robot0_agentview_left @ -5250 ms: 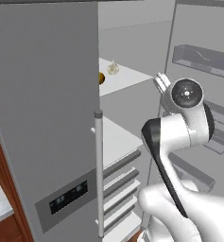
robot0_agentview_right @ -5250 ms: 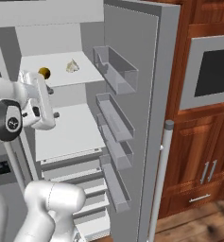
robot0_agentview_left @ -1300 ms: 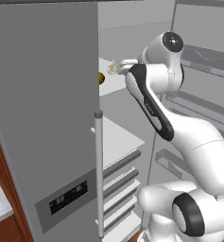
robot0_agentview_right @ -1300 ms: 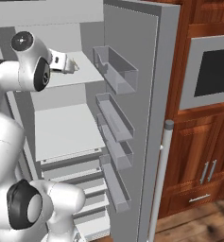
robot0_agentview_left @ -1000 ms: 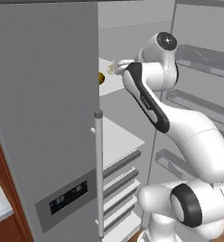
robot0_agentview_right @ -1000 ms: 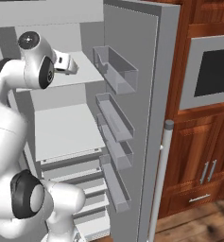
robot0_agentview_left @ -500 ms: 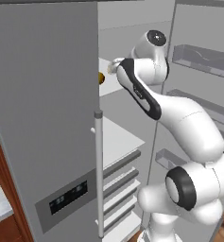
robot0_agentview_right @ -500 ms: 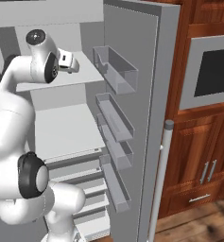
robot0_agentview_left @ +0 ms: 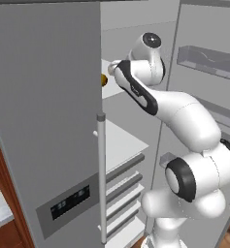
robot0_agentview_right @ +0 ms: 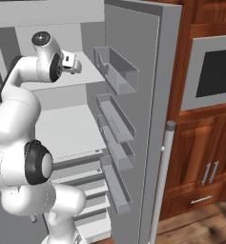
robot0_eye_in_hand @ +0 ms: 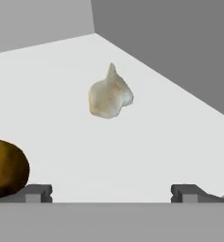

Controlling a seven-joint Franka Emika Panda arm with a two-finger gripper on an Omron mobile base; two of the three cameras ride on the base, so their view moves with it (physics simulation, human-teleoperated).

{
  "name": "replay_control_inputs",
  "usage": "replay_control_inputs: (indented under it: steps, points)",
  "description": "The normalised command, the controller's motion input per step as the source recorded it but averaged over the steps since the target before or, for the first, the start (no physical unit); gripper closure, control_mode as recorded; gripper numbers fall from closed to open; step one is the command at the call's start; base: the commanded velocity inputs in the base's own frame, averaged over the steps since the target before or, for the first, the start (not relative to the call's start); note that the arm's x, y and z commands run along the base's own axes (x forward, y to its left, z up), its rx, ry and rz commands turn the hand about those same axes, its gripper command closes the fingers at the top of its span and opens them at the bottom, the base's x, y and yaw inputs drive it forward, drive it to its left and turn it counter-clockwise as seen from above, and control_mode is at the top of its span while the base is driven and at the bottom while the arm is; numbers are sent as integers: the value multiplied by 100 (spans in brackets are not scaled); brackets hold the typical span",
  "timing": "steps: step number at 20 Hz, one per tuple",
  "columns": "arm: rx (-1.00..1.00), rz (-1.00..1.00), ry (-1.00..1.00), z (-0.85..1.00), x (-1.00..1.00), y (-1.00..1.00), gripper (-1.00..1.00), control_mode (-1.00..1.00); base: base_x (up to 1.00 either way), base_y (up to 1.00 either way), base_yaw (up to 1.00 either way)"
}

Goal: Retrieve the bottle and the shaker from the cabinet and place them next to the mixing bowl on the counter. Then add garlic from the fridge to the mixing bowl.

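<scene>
Pincer (robot0_eye_in_hand: 111, 193) jaws stand wide apart and empty in the hand view, its two dark tips far out to either side near the bottom, with the garlic (robot0_eye_in_hand: 110, 92) lying ahead of them on the white fridge shelf (robot0_eye_in_hand: 146, 156), apart from both tips. I judge that wide spread is kept so the bulb can pass between the tips once the hand goes forward. A brown rounded thing, perhaps a potato (robot0_eye_in_hand: 5, 174), sits just beside the left tip, close enough that it could be nudged on the approach. This view alone gives the garlic's shape, its pointed top upward, and the gap between it and the tips.

From the left base view, the arm reaches up and into the open fridge, the hand near the upper shelf and just clear of the closed grey door (robot0_agentview_left: 48, 121). The potato (robot0_agentview_left: 104, 80) peeps out at that door's edge; the garlic is hidden by the hand.

From the right base view, the hand (robot0_agentview_right: 70, 63) hangs over the upper shelf (robot0_agentview_right: 93, 69), and the open door (robot0_agentview_right: 138, 119) with its bins stands to the right, showing how the arm bends to get inside. The garlic cannot be made out here.
</scene>
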Motion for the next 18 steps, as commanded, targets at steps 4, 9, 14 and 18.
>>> replay_control_inputs:
  steps: [4,9,14,18]
  points:
    - [0,0,0,-9,37,0,-100,-100,0,0,0]
    - [0,0,0,-1,39,4,-100,-100,0,0,0]
    - [0,0,0,-5,36,5,-100,-100,0,0,0]
    - [0,0,0,-16,29,4,-100,-100,0,0,0]
